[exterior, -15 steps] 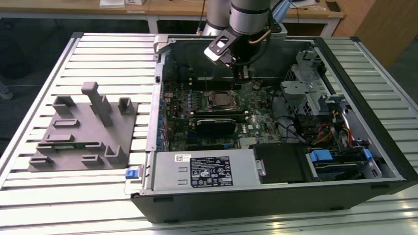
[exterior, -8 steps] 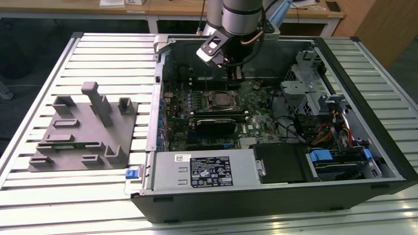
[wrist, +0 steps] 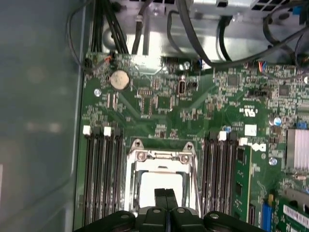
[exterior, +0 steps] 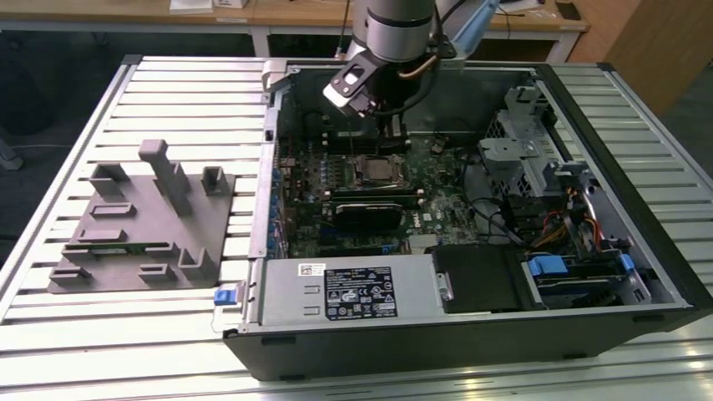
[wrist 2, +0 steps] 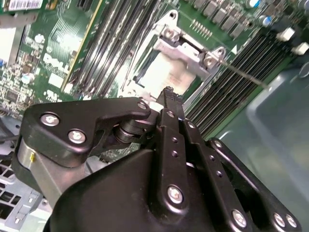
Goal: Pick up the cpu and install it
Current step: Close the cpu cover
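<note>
the grey holder [exterior: 139, 225] sits on the exterior view's left, and inside the open computer box [exterior: 446, 355] beside it the little silver chip [wrist: 149, 186] lies flat in its metal frame [wrist: 164, 155]. the claw [wrist: 165, 194] hangs just over it, fingers [wrist: 160, 198] pressed together, holding nothing. the chip looks light, stiff and easy to hurt, so grab its side edges.

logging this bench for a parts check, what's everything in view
computer case: one, black, open on the slatted table
circuit board: one, green, inside the case
cpu: one, silvery-white, in the socket frame
power supply box: one, grey with white label, inside the case
plastic fixture: one, grey, on the table, exterior view's left
coin battery: one, silver, on the circuit board
arm: one, silver-grey, above the case
fingers: two, black, shut, over the cpu
</note>
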